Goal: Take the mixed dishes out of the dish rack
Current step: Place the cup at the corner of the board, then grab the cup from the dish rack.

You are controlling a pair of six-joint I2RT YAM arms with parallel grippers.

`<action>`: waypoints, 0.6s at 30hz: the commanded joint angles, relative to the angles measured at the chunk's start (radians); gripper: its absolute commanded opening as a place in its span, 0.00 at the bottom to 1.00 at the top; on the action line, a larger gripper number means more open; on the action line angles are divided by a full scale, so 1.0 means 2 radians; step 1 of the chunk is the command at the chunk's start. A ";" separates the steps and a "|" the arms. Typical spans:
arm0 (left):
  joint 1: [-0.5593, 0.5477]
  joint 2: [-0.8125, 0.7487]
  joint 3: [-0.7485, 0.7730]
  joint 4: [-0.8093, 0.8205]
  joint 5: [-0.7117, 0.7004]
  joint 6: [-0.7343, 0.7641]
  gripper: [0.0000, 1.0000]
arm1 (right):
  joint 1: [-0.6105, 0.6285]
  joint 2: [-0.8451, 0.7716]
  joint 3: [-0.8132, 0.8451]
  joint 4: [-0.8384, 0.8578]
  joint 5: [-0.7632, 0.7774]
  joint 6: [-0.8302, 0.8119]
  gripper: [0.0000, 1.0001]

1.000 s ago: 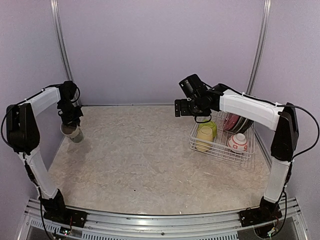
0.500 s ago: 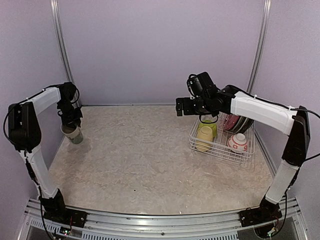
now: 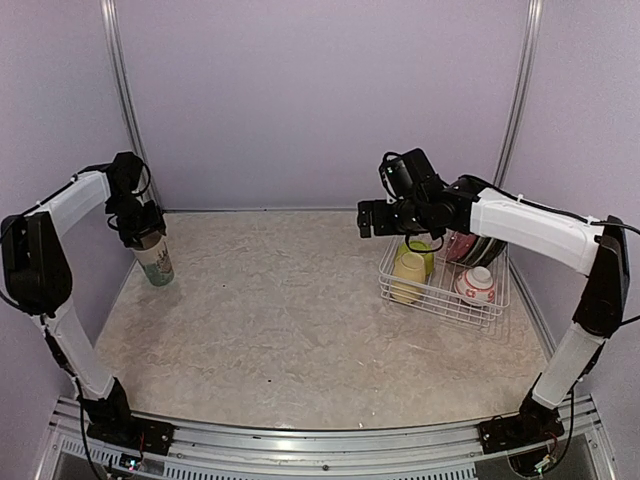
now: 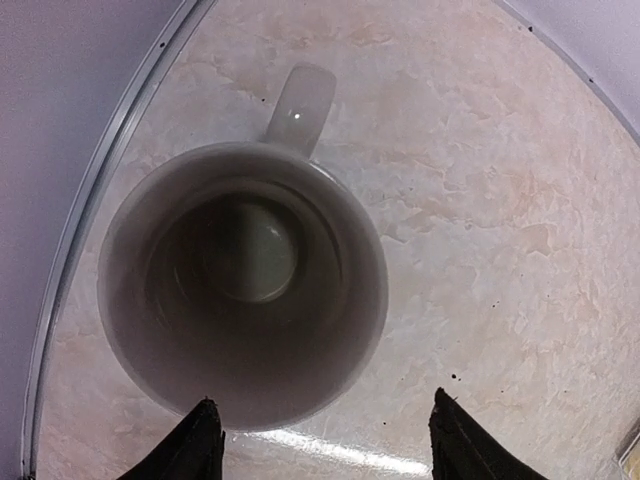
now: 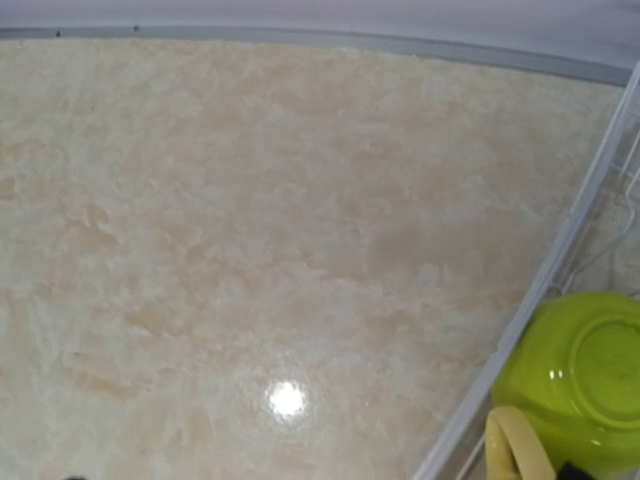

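**Left arm.** The left gripper (image 4: 325,445) is open. Its fingers are spread narrower than the cream mug (image 4: 245,285) and hang just above the rim, at the mug's 6 o'clock in the wrist view. The mug stands upright on the table (image 3: 280,320) at the table's 9 o'clock edge, with its handle toward 12 o'clock. It bears its own weight, so I judge this item unloaded.

**Right arm.** The right gripper (image 3: 372,218) hovers over the 9 o'clock side of the dish rack (image 3: 440,306). It is open.

**Rack contents.** The rack sits at the table's 3 o'clock.
- Yellow cup (image 3: 408,275): 9 o'clock.
- Lime-green bowl (image 3: 422,255): 11 o'clock, inverted, just beside the cup.
- Small white-and-red bowl (image 3: 475,285): 4 o'clock.
- Pink plate (image 3: 462,243) and dark plate (image 3: 487,249): 1 o'clock, on edge in the slots.

The cup lies nearest the right gripper and is the probable next pick.
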 commanded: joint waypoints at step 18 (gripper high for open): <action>-0.077 -0.179 -0.106 0.151 0.089 0.044 0.92 | -0.003 -0.043 -0.064 -0.171 0.073 0.081 1.00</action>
